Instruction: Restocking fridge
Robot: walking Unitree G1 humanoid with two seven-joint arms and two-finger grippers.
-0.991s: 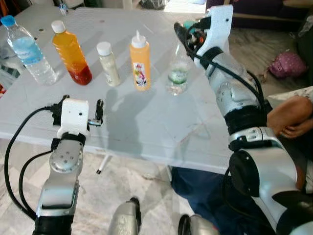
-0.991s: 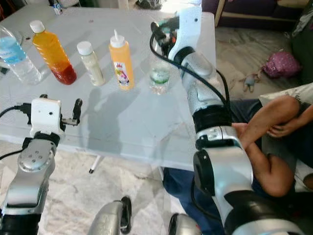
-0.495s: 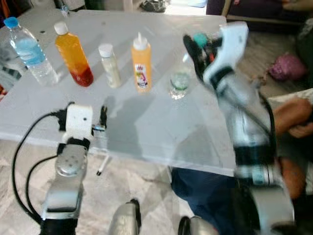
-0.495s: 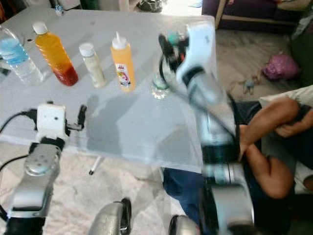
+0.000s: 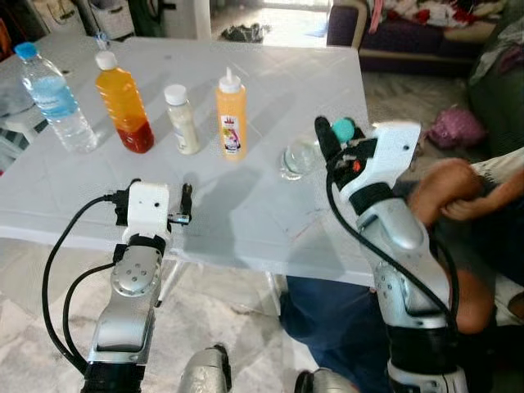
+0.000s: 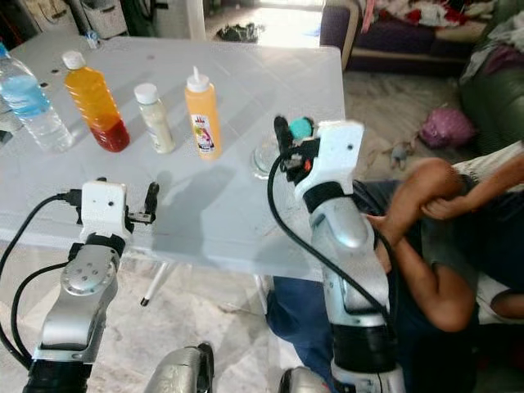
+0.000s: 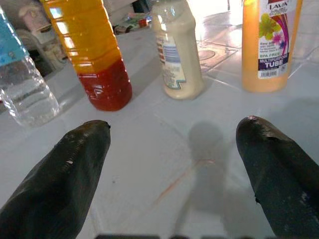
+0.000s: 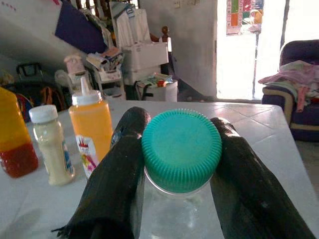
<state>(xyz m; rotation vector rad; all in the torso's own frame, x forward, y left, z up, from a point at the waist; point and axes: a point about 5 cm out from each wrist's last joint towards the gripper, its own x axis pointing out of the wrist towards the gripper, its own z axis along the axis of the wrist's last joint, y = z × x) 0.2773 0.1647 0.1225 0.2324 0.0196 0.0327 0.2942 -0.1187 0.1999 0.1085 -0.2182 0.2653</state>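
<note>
Right gripper (image 8: 179, 164) hides bottle (image 8: 181, 149) neck

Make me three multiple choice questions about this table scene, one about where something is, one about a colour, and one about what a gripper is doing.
1. Where is the small cream bottle standing?
A. Between the orange-and-red bottle and the yellow squeeze bottle
B. On the floor
C. Beside the person's arm

2. What colour is the cap of the clear bottle in the right gripper?
A. White
B. Teal green
C. Red

3. What is the left gripper doing?
A. Shut on the water bottle
B. Shut on the yellow bottle
C. Open over the white table, holding nothing

Answers: 1 A, it stands in the row between those two. 2 B, the right wrist view shows a ribbed teal cap. 3 C, its fingers are spread over bare tabletop.
</note>
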